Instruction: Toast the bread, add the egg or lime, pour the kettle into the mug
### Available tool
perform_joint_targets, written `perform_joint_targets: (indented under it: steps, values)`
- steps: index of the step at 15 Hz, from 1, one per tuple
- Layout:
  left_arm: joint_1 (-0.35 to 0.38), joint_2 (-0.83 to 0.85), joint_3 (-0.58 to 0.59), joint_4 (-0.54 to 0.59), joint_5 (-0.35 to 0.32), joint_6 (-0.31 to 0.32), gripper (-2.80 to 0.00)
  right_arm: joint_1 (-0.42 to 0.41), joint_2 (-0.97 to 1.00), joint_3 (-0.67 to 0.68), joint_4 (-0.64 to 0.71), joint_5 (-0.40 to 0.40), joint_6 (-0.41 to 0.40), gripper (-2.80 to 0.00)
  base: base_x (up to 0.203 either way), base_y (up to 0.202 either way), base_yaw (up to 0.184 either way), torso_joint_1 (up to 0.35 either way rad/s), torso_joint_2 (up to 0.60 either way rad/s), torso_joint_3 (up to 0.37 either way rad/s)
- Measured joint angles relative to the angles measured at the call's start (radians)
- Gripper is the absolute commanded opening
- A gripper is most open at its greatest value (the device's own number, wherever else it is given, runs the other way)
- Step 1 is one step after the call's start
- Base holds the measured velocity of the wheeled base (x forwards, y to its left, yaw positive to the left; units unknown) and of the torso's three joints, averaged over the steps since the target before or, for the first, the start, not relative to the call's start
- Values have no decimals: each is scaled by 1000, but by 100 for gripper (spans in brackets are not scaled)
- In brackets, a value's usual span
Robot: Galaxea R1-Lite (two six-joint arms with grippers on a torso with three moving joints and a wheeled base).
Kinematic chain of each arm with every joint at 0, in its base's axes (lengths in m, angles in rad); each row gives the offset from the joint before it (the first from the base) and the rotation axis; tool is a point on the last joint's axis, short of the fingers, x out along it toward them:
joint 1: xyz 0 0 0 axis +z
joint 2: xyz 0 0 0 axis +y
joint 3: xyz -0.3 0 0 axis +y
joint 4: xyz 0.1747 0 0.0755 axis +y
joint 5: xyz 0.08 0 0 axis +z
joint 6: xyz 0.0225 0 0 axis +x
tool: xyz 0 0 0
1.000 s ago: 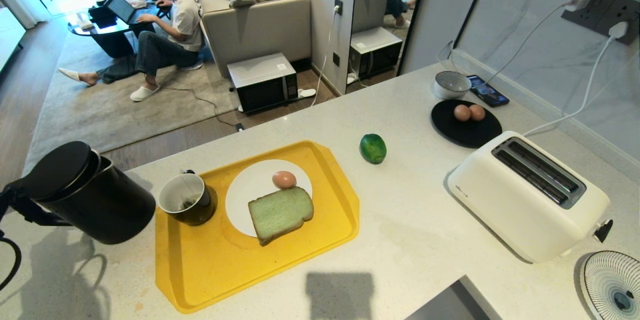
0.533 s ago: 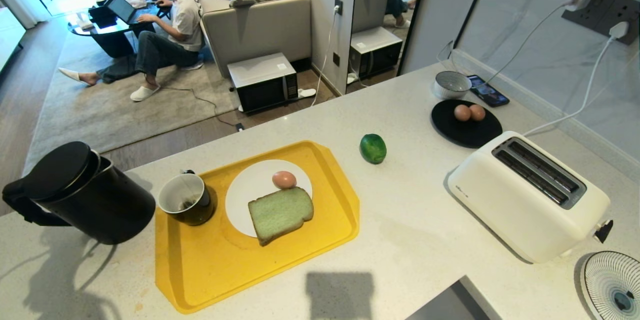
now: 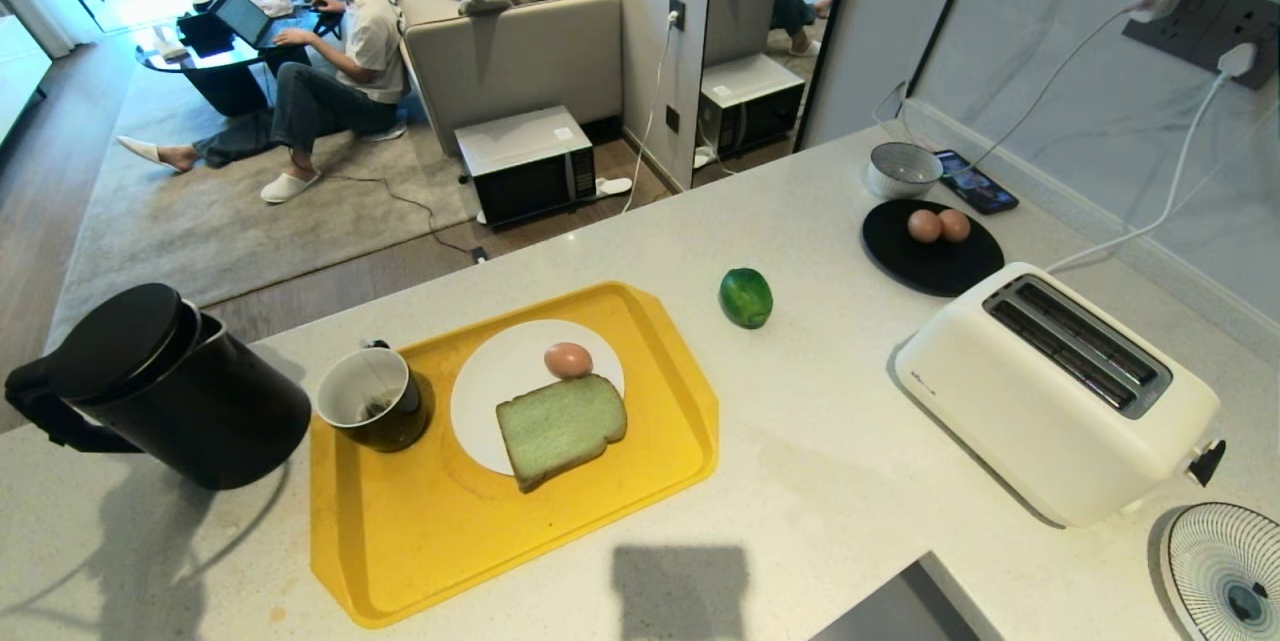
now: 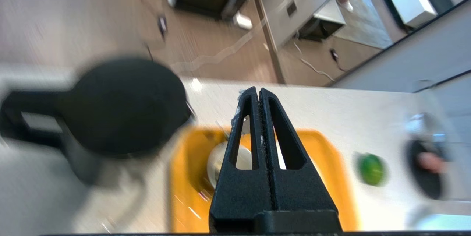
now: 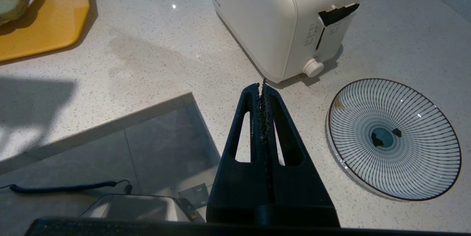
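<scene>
The black kettle point(image 3: 170, 391) stands on the counter left of the yellow tray point(image 3: 450, 541). On the tray are the dark mug point(image 3: 375, 399) with a teabag string and a white plate point(image 3: 490, 381) that carries the green bread point(image 3: 560, 428) and an egg point(image 3: 568, 359). The lime point(image 3: 746, 297) lies on the counter right of the tray. My left gripper point(image 4: 256, 90) is shut on nothing, held in the air above the kettle point(image 4: 121, 103) and tray; it is outside the head view. My right gripper point(image 5: 262, 84) is shut and empty, parked by the counter's front edge.
A white toaster point(image 3: 1055, 391) sits at the right, its slots empty. Behind it a black plate point(image 3: 940, 271) holds two more eggs, with a bowl point(image 3: 902, 168) and a phone point(image 3: 975, 183) beyond. A striped plate point(image 3: 1225, 571) lies front right. A person sits on the floor far back.
My left arm, which was at the kettle's handle at the head view's left edge, has pulled away and out of that view. The kettle stays where it stood.
</scene>
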Motion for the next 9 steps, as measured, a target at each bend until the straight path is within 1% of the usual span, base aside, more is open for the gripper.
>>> perform_joint_targets:
  steps: [1,2,3,5,8,9]
  values:
    - [-17,-14,-38,111,1,-56,-280,0,0,0,0,0,0,-280,0,0,0,0,0,0]
    - [-30,-18,-58,186,4,-99,-280,0,0,0,0,0,0,-280,0,0,0,0,0,0]
    - [-38,-15,-69,230,10,-137,-280,0,0,0,0,0,0,-280,0,0,0,0,0,0]
    - [-46,11,-90,247,16,-232,-280,0,0,0,0,0,0,-280,0,0,0,0,0,0]
    - [-49,80,-128,243,23,-408,-280,0,0,0,0,0,0,-280,0,0,0,0,0,0]
    - [-49,101,-134,242,27,-445,-280,0,0,0,0,0,0,-280,0,0,0,0,0,0]
